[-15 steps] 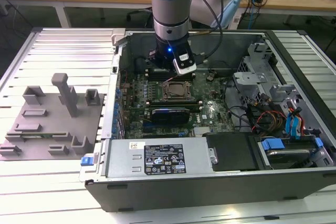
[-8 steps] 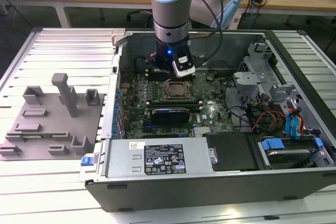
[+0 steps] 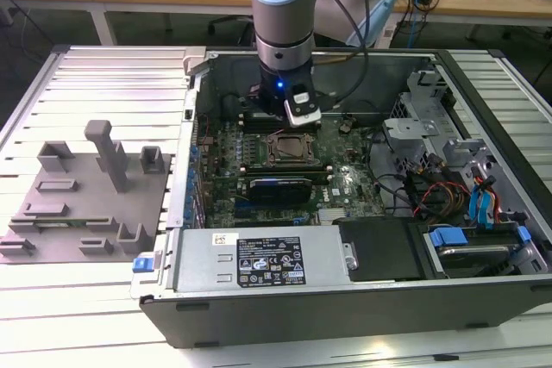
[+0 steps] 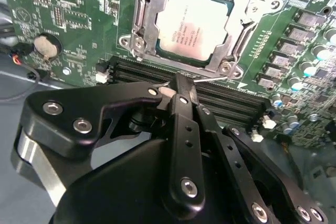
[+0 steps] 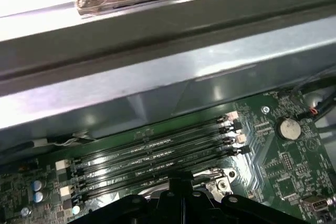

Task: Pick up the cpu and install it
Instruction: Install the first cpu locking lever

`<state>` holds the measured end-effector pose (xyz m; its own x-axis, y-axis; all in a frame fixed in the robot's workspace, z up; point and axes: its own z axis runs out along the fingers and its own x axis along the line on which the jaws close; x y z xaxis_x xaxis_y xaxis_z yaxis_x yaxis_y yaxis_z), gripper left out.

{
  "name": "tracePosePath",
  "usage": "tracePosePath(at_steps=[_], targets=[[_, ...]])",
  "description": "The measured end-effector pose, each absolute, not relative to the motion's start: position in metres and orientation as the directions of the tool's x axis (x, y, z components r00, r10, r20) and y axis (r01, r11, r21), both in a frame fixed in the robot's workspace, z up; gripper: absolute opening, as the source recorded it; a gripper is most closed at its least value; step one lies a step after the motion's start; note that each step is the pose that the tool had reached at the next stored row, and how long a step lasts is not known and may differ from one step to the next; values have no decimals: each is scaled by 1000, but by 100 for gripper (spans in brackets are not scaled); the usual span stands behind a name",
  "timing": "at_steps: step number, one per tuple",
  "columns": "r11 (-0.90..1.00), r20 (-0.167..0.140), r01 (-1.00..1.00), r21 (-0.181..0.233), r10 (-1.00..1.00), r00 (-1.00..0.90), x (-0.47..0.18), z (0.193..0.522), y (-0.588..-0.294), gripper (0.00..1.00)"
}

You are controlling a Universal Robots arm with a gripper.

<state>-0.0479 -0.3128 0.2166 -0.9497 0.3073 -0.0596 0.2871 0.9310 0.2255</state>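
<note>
Hovering my gripper [image 4: 178, 85] pinched shut and empty over the RAM slots beside the cpu [image 4: 195, 24], already seated upper-center in its socket frame [image 4: 140, 19].

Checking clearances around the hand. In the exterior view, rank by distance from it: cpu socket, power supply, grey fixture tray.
1. cpu socket: on the motherboard, just below the hand in the picture.
2. power supply: along the case's near edge, well past the socket.
3. grey fixture tray: outside the case, far toward the exterior view's left.
</note>
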Motion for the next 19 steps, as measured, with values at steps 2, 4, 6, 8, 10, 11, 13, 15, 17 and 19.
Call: tracePosePath(at_steps=[2,4,6,8,10,11,13,15,17,19], targets=[[921,-60,318,225,338,-939,-48,216,-313,11],[907,-60,357,225,378,-924,-48,216,-312,11],[903,-60,365,226,386,-920,-48,215,-307,11],[902,-59,369,225,391,-919,-48,215,-305,11],[900,-60,374,224,396,-916,-48,214,-304,11],[899,-61,376,222,398,-915,-48,212,-304,11],[897,-63,386,217,408,-911,-48,208,-303,11],[893,-66,397,211,418,-906,-47,206,-303,11],[890,-67,406,209,428,-901,-43,204,-303,11],[886,-68,416,206,437,-897,-40,204,-303,11]])
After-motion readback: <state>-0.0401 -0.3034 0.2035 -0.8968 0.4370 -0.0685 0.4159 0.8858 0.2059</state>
